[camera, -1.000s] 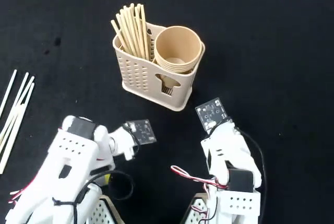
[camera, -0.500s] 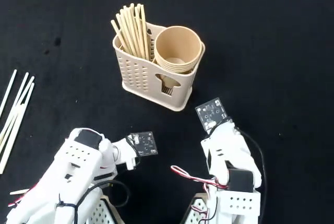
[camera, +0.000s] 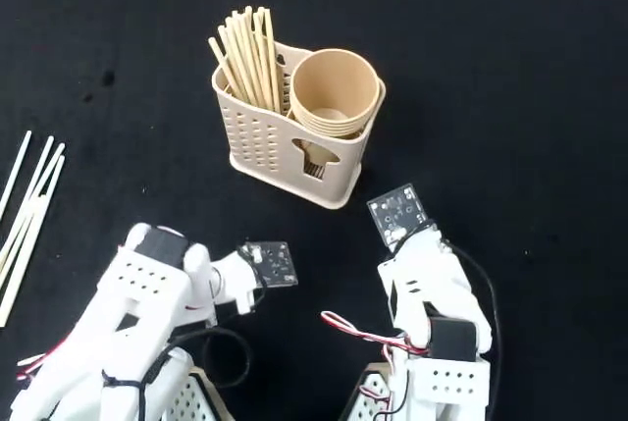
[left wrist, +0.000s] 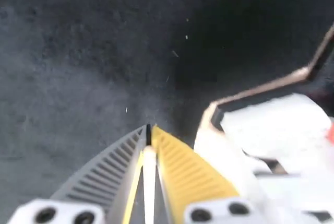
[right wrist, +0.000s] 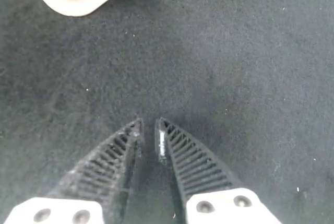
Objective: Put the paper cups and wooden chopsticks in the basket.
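1. Left hand (left wrist: 147, 130) closed on a chopstick, holding it; right hand (right wrist: 148, 125) narrow, empty.
2. Loose chopsticks (camera: 29, 205) flat on the table (camera: 510, 97), well left of the left hand; paper cups (camera: 334, 92) in the basket (camera: 285, 151) ahead.
3. Open wide before lowering; probably best to close across the sticks near their middle.

The table (camera: 510, 97) is covered in a black cloth. A cream perforated basket (camera: 285, 151) stands on it toward the far middle. A loose bunch of wooden chopsticks (camera: 29, 210) lies flat by the left edge (well apart from the basket, roughly parallel to one another).
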